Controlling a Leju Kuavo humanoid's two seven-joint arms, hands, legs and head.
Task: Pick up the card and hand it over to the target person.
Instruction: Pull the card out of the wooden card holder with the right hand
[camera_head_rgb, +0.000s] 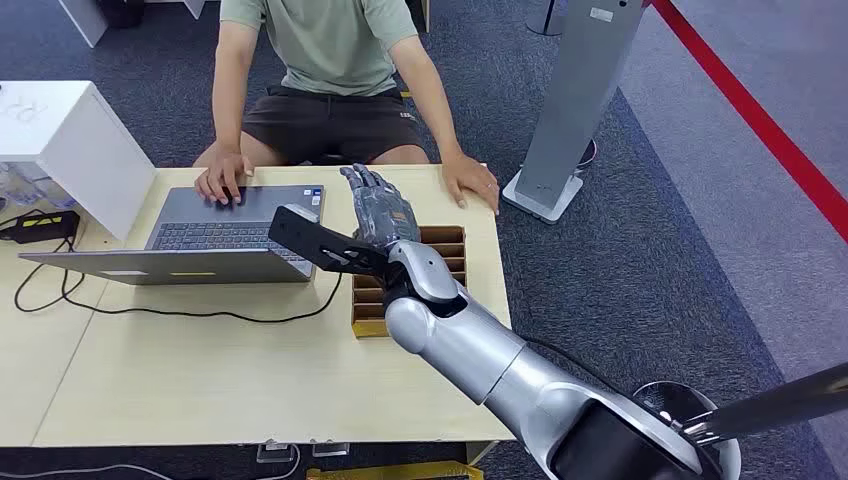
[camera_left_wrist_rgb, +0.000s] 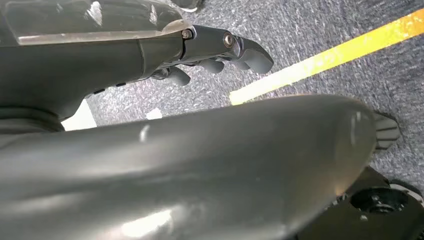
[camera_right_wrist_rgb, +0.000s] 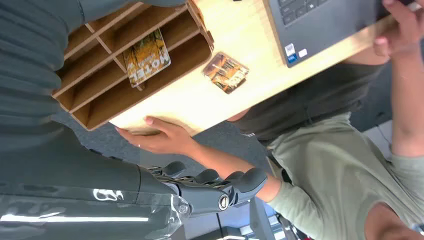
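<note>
Two cards are in sight from the right wrist: one card (camera_right_wrist_rgb: 147, 58) stands in a slot of the wooden rack (camera_right_wrist_rgb: 95, 107), and a second card (camera_right_wrist_rgb: 226, 72) lies flat on the table (camera_right_wrist_rgb: 240, 35) just beside the rack, between it and the laptop (camera_right_wrist_rgb: 320, 25). From the head view the rack (camera_head_rgb: 452, 250) sits near the table's (camera_head_rgb: 200, 370) far right corner, mostly behind the right hand (camera_head_rgb: 378, 208), which is raised above it with its fingers stretched out and apart, holding nothing. One person (camera_head_rgb: 330, 60) sits across the table, with one hand (camera_head_rgb: 224, 178) on the one laptop (camera_head_rgb: 230, 235) and the other hand (camera_head_rgb: 470, 182) resting on the table edge beside the rack. A black cable (camera_head_rgb: 180, 312) runs across the table in front of the laptop, and one white box (camera_head_rgb: 70, 145) stands at the far left. The left hand (camera_left_wrist_rgb: 220, 52) hangs over grey carpet (camera_left_wrist_rgb: 320, 30) with one yellow stripe (camera_left_wrist_rgb: 330, 57); its fingers are lightly curled and hold nothing.
</note>
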